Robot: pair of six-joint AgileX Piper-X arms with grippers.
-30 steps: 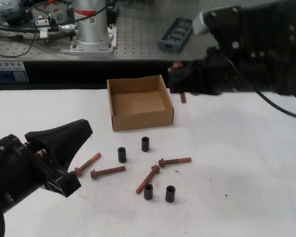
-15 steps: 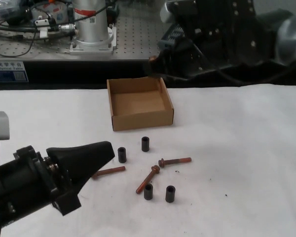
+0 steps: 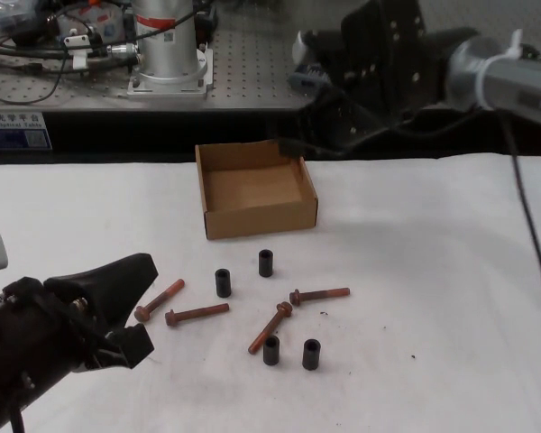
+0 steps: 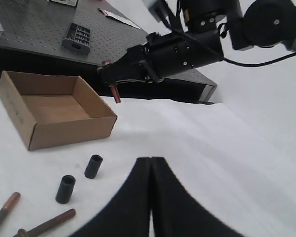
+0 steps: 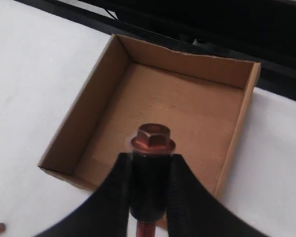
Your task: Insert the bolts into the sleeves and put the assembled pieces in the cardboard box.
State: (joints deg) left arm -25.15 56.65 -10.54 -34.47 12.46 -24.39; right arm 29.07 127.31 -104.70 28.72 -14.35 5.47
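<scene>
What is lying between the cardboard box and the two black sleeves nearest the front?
In the high view: two more sleeves near the box, then a sideways bolt and a slanted bolt.

Bolt (image 5: 152, 138) shank hidden in sleeve (image 5: 148, 185), tip cut off (frame edge)

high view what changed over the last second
The right tool, shut on a black cylindrical sleeve with a rust-coloured hex-head bolt through it, swung leftward from beside the open brown cardboard box to above its far right corner. The left tool, shut and empty, pushed towards the loose parts, then drew back. The box, four loose bolts and four loose sleeves lie as before.
</scene>
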